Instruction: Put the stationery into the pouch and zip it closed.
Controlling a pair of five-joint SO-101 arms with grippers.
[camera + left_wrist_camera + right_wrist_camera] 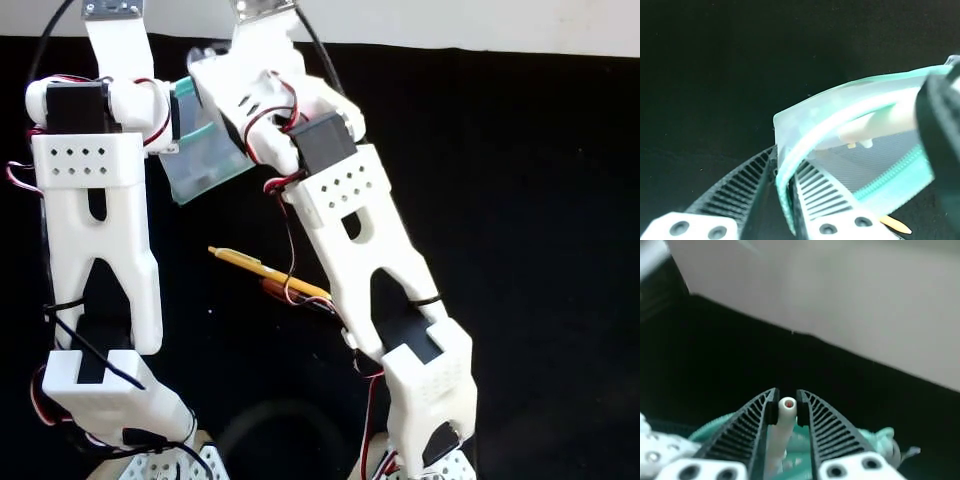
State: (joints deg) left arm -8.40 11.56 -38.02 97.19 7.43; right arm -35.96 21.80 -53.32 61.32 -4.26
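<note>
A white pen (781,432) is gripped by the right gripper (786,399) over the pouch (860,150), whose edge is clamped by the left gripper (785,167), upper left in the high view. Insertion is judged underway; release inside the mouth is called for next, and a yellow pencil (262,268) lies mid-frame.

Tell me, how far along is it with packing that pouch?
Nothing is fully packed yet. The left end effector grips the open pouch; the right end effector holds a white pen partly inside it. A yellow pen and a reddish-brown pen on the table and the zipping are left.
</note>
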